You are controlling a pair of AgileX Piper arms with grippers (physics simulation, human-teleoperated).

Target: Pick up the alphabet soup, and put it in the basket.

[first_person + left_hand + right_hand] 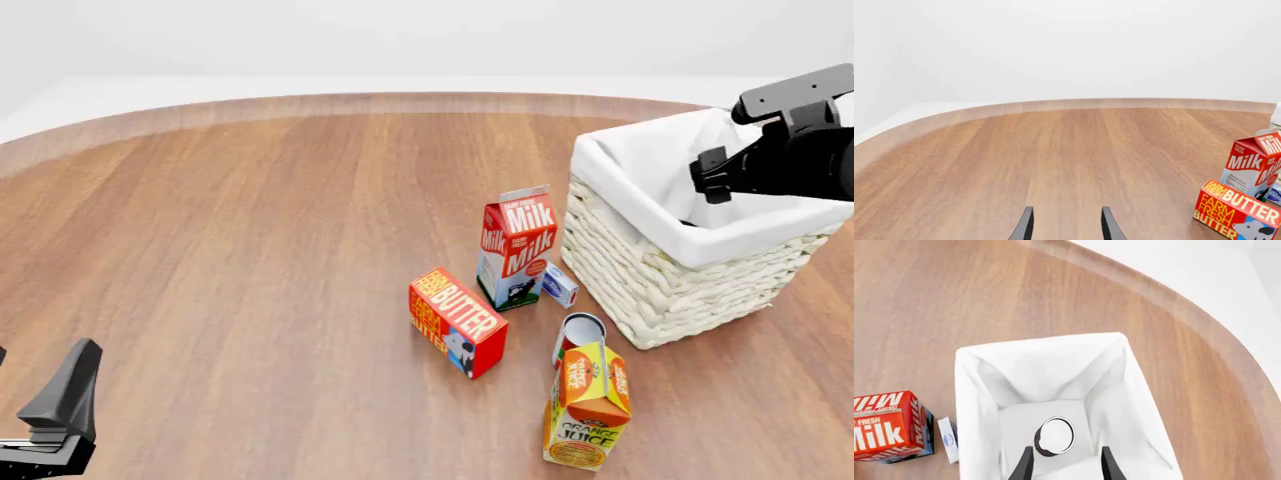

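Small cylindrical can with pale silvery top sits upright on the lining inside the large square whitish wicker basket. Right tool hangs above it, jaws spread, empty. Left tool open, empty over the wooden surface.

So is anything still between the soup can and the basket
No. The soup can already stands on the basket floor, directly under the open right gripper, with nothing visible around it.
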